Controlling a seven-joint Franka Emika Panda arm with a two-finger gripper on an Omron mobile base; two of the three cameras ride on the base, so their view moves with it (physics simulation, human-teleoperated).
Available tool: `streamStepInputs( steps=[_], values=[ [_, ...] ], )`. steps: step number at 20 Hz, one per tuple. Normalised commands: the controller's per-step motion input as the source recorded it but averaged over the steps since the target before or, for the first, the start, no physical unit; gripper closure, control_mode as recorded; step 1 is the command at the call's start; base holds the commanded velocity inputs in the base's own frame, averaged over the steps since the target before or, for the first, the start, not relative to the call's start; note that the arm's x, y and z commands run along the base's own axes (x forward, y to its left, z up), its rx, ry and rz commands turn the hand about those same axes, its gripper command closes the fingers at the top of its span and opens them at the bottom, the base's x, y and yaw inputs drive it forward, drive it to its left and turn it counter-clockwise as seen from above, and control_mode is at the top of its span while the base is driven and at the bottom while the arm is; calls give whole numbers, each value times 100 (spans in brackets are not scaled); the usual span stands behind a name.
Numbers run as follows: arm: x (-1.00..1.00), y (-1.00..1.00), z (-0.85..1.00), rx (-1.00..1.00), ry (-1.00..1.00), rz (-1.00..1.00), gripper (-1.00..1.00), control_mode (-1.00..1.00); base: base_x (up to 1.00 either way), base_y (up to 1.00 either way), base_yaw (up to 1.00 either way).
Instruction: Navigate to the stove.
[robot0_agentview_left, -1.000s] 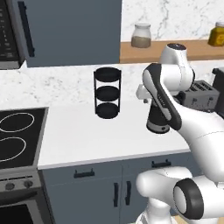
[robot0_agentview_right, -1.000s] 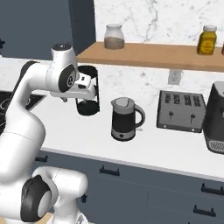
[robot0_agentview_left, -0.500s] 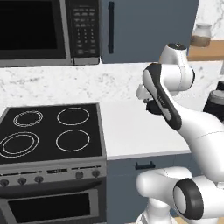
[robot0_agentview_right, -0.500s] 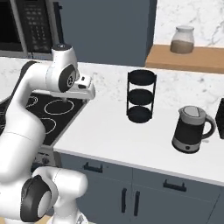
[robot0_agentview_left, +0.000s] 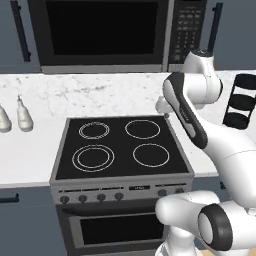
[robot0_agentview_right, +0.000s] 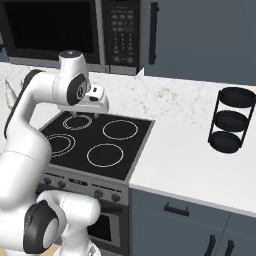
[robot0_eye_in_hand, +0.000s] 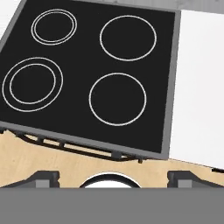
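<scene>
The stove (robot0_agentview_left: 122, 145) stands straight ahead of me: a grey steel range with a flat black glass top, four white ring burners, a knob row and a dark oven window. From the right base view the stove (robot0_agentview_right: 95, 140) lies under my arm. My gripper (robot0_agentview_right: 86, 113) hangs in front of the cooktop. Looking down along the hand, the stove (robot0_eye_in_hand: 87, 74) spreads ahead, and my gripper (robot0_eye_in_hand: 114, 177) is open with nothing between its tips.
A black microwave (robot0_agentview_left: 105, 32) with a keypad hangs above the range. A black three-tier rack (robot0_agentview_right: 229, 120) stands on the white counter (robot0_agentview_right: 195, 165) to the right. Two pale bottles (robot0_agentview_left: 24, 115) sit on the left counter. Wooden floor (robot0_eye_in_hand: 26, 153) lies before the oven.
The whole scene has slid to the right as the base drove left. The stove now sits centred, and the kettle and toaster have left the views. The arm's pose is unchanged.
</scene>
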Motion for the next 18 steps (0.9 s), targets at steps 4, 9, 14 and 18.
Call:
streamStepInputs(
  steps=[4,9,14,18],
  values=[
    [0,0,0,0,0,0,-100,100,0,100,3],
    [0,0,0,0,0,0,-100,100,0,34,0],
    [0,0,0,0,0,0,-100,100,21,-21,0],
    [0,0,0,0,0,0,-100,100,29,-19,0]
  ],
)
